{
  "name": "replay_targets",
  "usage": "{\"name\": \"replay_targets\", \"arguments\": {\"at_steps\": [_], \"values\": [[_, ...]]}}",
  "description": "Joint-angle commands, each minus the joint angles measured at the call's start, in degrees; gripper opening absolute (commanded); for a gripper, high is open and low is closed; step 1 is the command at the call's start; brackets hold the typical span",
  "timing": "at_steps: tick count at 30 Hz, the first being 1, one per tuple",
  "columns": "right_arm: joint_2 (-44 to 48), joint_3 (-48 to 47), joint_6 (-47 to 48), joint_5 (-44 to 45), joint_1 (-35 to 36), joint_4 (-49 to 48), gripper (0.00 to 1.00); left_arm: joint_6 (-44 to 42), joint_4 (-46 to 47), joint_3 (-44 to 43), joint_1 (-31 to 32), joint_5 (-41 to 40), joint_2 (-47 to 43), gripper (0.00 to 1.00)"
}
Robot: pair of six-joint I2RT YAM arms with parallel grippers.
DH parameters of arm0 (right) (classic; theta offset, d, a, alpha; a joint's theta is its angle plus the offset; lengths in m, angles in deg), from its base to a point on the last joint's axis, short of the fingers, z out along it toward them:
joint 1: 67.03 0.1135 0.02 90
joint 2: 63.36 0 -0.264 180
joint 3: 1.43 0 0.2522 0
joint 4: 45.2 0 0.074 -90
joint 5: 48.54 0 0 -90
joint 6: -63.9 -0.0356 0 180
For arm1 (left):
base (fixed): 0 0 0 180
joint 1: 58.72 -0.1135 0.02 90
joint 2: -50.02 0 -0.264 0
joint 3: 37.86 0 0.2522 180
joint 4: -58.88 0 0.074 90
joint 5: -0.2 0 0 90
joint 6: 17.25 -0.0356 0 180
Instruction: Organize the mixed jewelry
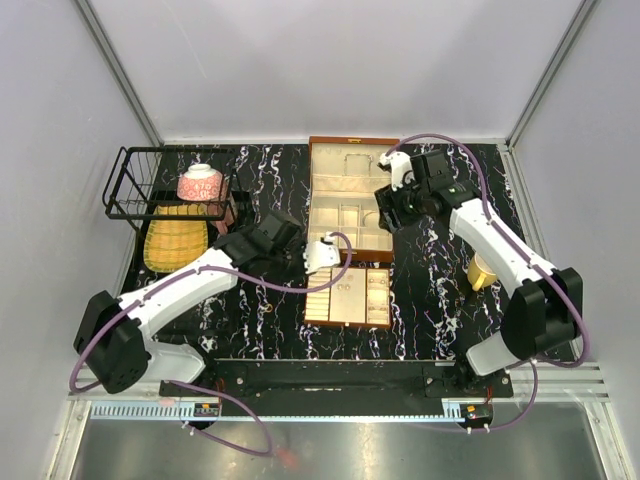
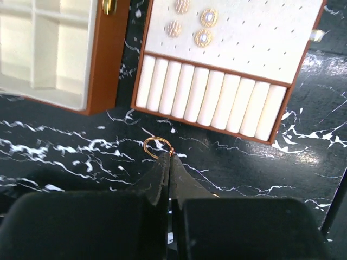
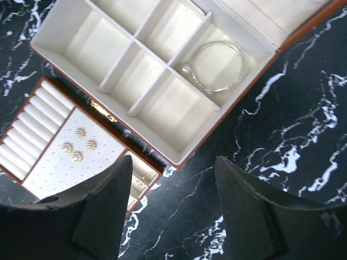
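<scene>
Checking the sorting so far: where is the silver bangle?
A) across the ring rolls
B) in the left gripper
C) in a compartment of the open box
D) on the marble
C: the right wrist view shows the bangle lying in a compartment of the brown box; the right gripper is open and empty, and the left gripper is shut on a small gold ring instead.
</scene>
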Motion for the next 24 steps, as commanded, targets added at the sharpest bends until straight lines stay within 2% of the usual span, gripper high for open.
{"name": "replay_targets", "arguments": {"at_steps": [1,5,13,19,24], "values": [[-2.8,-5.9,-1.7,-7.8,-0.2,3.8,0.67,-2.8,-5.0,-6.1,5.0,-7.0,-0.7,0.00],[-4.9,-9.0,-2.9,-12.4,-0.2,6.2,0.66,-4.0,-6.5,-9.5,8.9,-14.9,-0.1,0.00],[-8.5,-15.7,-4.7,-21.1,-0.3,10.9,0.63,-6.5,-6.2,-14.4,11.8,-27.5,2.0,0.00],[-12.8,-21.9,-7.2,-29.3,-0.2,14.5,0.58,-8.0,-5.1,-15.7,14.8,-31.2,3.5,0.00],[-15.0,-23.8,-9.0,-32.4,0.0,14.7,0.54,-7.9,-4.5,-16.0,15.4,-31.8,4.3,0.00]]}}
